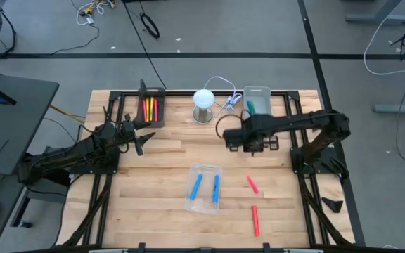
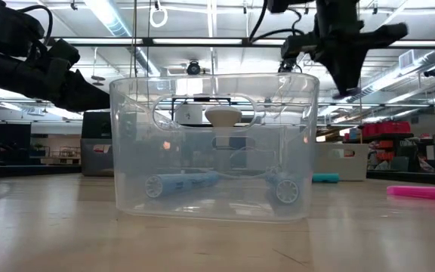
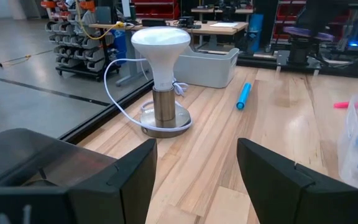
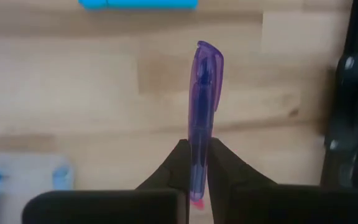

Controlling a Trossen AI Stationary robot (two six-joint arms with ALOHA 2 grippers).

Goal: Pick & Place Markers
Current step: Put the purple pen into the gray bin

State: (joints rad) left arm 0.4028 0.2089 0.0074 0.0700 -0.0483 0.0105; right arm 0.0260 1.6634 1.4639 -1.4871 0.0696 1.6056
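1. Right gripper (image 4: 196, 180) clamped on a purple marker (image 4: 204, 112); the marker juts forward past the fingertips, held above the table (image 1: 167, 165) near the grey tray (image 1: 257, 100).
2. Only the wrist views show this marker (hidden under the arm in the high view).
3. Left gripper (image 3: 194, 168) spread apart, empty, beside the black tray (image 1: 150, 105).
4. Two blue markers (image 1: 196, 185) lie in the clear tray (image 1: 204, 171); two red markers (image 1: 252, 185) lie on the table.
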